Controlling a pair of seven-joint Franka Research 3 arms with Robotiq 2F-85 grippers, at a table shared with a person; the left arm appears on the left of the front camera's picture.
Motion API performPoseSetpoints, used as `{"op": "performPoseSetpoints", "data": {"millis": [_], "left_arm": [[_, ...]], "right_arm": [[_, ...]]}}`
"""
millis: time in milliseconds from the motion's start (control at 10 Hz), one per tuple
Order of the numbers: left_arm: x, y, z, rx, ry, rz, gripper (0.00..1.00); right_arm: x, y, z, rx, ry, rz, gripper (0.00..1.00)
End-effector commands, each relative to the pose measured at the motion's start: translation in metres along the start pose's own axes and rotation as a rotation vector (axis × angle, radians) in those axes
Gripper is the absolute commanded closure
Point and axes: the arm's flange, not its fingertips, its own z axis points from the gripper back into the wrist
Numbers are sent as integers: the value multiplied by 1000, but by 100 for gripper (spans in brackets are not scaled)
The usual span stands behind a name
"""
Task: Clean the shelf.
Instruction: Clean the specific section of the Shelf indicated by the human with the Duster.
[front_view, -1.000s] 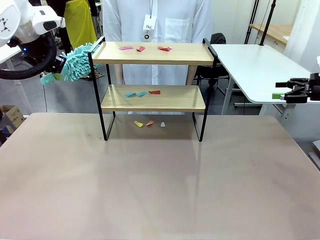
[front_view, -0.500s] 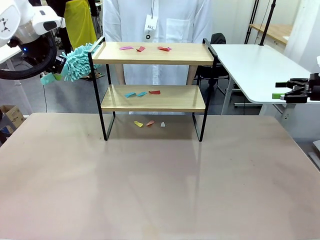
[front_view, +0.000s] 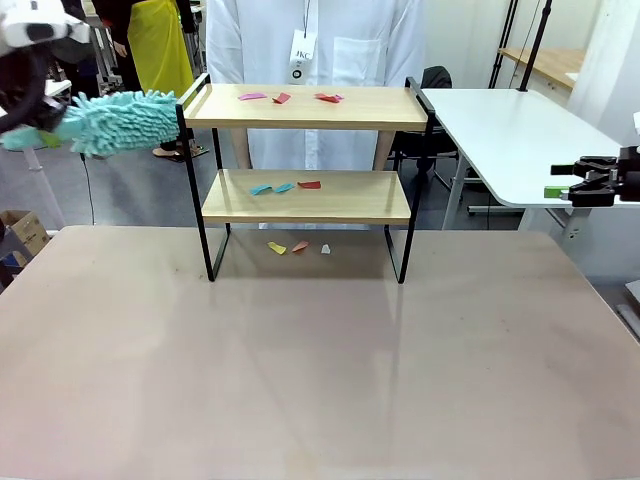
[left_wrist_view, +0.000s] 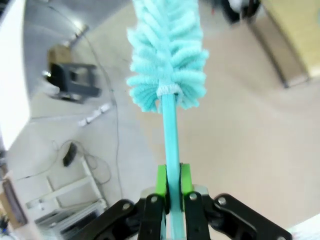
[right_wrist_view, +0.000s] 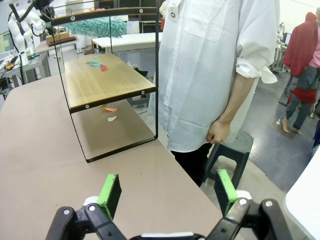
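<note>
Shelf (front_view: 335, 208) stands far-center on table (front_view: 300, 380), colored scraps (front_view: 285, 187) on both boards and underneath. Left gripper (left_wrist_view: 172, 181) clamped on teal duster (front_view: 115, 122), head just left of top rail. Right gripper (right_wrist_view: 169, 188) at far right, jaws wide apart, empty.

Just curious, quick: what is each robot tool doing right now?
Left tool: closed on the fluffy turquoise microfibre duster, gripping its thin handle.
Right tool: open, holding nothing.
</note>
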Motion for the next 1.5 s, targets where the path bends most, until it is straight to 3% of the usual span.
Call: {"op": "performPoseSetpoints", "data": {"millis": [0, 400, 600, 900, 1400], "left_arm": [[-20, 19, 17, 69, 78, -311, 87], [-63, 15, 45, 111, 168, -709, 87], [-78, 2, 53, 68, 177, -935, 87], [-87, -29, 58, -38, 244, -1155, 87], [-77, -60, 60, -253, 346, -1115, 87]], "right_arm": [[4, 0, 0, -1, 8, -1, 0], [4, 0, 0, -1, 8, -1, 0], [4, 0, 0, -1, 8, -1, 0], [4, 0, 0, -1, 8, -1, 0], [4, 0, 0, -1, 8, -1, 0]]}}
